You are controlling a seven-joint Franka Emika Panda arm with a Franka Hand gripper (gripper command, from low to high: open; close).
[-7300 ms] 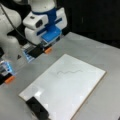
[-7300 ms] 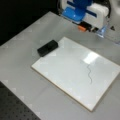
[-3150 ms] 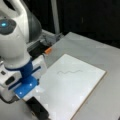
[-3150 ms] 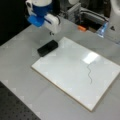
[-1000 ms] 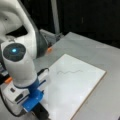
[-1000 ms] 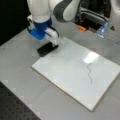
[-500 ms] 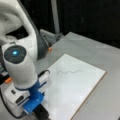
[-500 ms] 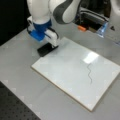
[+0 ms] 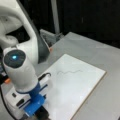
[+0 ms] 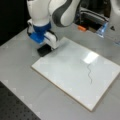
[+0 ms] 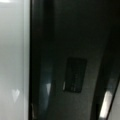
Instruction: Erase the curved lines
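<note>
The curve lines point(image 9: 68, 72) are a thin dark squiggle on the white board point(image 9: 82, 97), and they show whole in both front views, curve lines point(image 10: 89, 72) on the board point(image 10: 62, 72). My gripper point(image 10: 44, 47) is far from them, above a black eraser point(image 10: 44, 51) that lies on the table just off the board's corner. In a front view the arm's white and blue wrist hides most of the gripper point(image 9: 40, 112) and the eraser point(image 9: 43, 115). The wrist view is filled by the eraser's dark surface point(image 11: 75, 75).
A small orange object point(image 10: 81, 28) and a blue-edged device point(image 10: 103, 29) stand behind the board near a metal frame. A dark perforated surface point(image 10: 15, 110) borders the grey table point(image 10: 22, 82).
The arm has swung from the board's far side to the eraser at the corner and come down partway above it. In the last second it barely moved. The squiggle is unchanged.
</note>
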